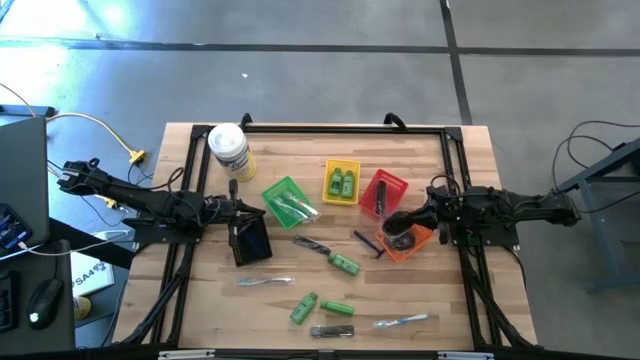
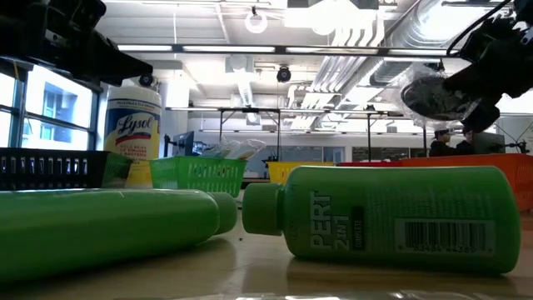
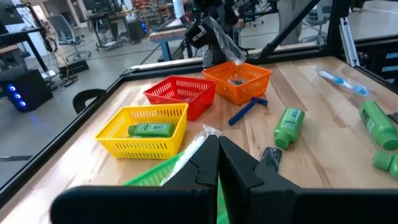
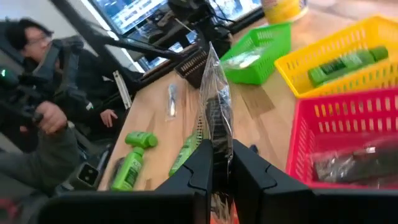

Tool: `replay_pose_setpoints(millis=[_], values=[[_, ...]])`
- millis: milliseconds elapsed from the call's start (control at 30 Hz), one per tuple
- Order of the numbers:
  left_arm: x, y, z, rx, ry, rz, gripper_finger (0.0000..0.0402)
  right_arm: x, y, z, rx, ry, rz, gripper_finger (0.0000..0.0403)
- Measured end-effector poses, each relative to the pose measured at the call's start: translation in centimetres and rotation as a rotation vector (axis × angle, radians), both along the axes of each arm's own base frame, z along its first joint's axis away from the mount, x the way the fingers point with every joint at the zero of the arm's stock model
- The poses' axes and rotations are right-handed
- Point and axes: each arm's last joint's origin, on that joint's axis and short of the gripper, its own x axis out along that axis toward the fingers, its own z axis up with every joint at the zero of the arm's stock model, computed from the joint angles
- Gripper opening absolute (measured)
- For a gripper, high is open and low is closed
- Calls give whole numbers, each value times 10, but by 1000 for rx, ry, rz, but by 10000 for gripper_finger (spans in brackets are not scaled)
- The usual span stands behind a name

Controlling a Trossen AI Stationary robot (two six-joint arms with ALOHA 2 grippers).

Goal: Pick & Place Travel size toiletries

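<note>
Right hand [image 1: 400, 224], mid-right of overhead pic, is pinched shut on a clear-wrapped packet [image 4: 214, 109] right above the orange basket [image 1: 418, 243], prob. for dropping in; left hand [image 1: 240, 208] closed, empty, w/ other toiletries loose on tabletop [image 1: 450, 290].

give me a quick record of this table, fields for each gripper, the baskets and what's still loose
right gripper: shut on a clear-wrapped item, above the orange basket
left gripper: shut, empty, by the green basket
yellow basket: green bottles inside
red basket: wrapped dark piece inside
loose on table: green bottles, blue razor, wrapped pieces
jar: back left, upright
</note>
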Motion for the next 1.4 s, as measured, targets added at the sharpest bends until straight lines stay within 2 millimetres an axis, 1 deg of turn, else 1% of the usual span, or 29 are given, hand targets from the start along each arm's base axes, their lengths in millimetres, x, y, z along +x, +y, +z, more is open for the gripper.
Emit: replay_pose_setpoints(millis=[133,233,300,367,467,567,700,800,933,1033,1167,1400], values=[[0,0,-1,2,10,0,3,1,-1,-5,146,72,-59,28],[0,0,-1,2,9,0,3,2,0,-7,223,115,-76,28],[0,0,-1,2,9,0,3,0,0,-7,259,179,-96,28],[0,0,-1,2,9,0,3,-2,-1,-1,280,238,-117,28],[0,0,-1,3,15,0,3,-5,-2,14,270,315,-160,28],[0,0,-2,4,16,0,3,-4,-2,23,268,408,-195,28],[0,0,-2,4,17,0,3,6,0,14,309,571,-190,28],[0,0,-2,4,17,0,3,15,1,8,302,649,-206,28],[0,0,-2,4,20,0,3,24,2,4,309,684,-192,31],[0,0,-3,6,27,0,3,26,3,2,311,714,-179,33],[0,0,-3,7,32,0,3,27,3,0,316,730,-163,58],[0,0,-3,4,32,0,3,31,4,3,335,686,-139,141]])
